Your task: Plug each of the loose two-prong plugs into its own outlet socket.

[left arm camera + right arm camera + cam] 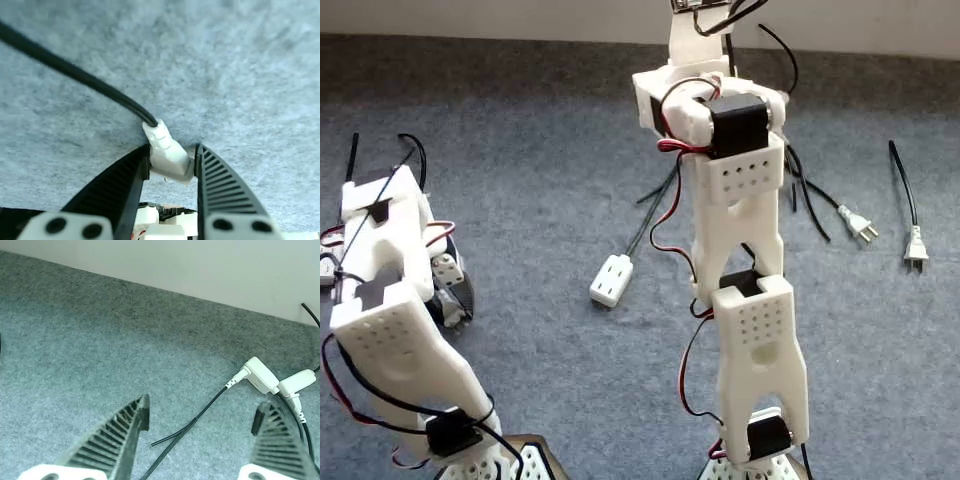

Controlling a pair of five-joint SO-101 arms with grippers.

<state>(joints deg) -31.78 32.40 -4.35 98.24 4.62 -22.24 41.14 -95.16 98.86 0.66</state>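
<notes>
On the grey carpet [520, 150], mid-table in the high view, a white socket [612, 280] lies on a black cord. Well to its right lie an inner plug [865, 229] and an outer plug [916, 248], near each other but apart. From above, the left arm's body covers its grip. The left wrist view shows it up close: the left gripper [173, 150] is opening around a white plug [167, 159]. The right wrist view shows the right gripper [203, 404] released, spread wide over the carpet. Two white connectors [260, 375] touch just beyond one fingertip.
</notes>
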